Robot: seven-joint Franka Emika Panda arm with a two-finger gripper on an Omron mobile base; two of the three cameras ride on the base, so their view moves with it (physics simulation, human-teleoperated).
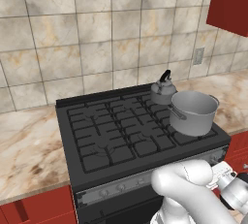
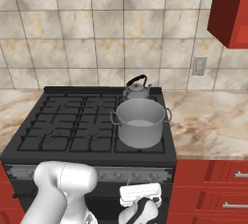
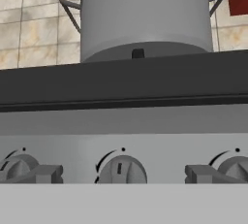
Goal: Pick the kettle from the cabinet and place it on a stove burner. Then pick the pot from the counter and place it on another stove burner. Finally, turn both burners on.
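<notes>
— While my gripper (image 3: 124, 174) hangs low in front of the stove, where do you make out the task's things?

— At right of centre in the right base view, the wide straight-sided grey steel pot (image 2: 140, 122) stands on the front right section of the black cast-iron burner grates (image 2: 72, 121). Just behind it, higher in the frame, the small squat grey metal kettle with the black arched handle (image 2: 136, 88) sits on the rear right section. In the left base view the kettle (image 1: 163, 90) and the pot (image 1: 193, 112) stand right of centre, very close together; whether they touch, I cannot tell.

— And the gripper itself?

— Spread wide, pinching nothing. In the hand view my two dark fingertips (image 3: 46, 173) stick in from the lower left and lower right, on either side of the middle silver knob (image 3: 121, 169) on the silver knob panel (image 3: 124, 143), clear of it. Two more knobs sit behind the tips at the lower left and lower right, partly hidden. The pot (image 3: 145, 17) towers at top centre.

— What surrounds the stove?

— Beige-brown veined marble worktop (image 2: 208, 121) lies to either side, and the bright red wall cabinet (image 2: 230, 9) fills the upper right corner. Red drawers with silver handles (image 2: 223, 189) show at lower right.
</notes>
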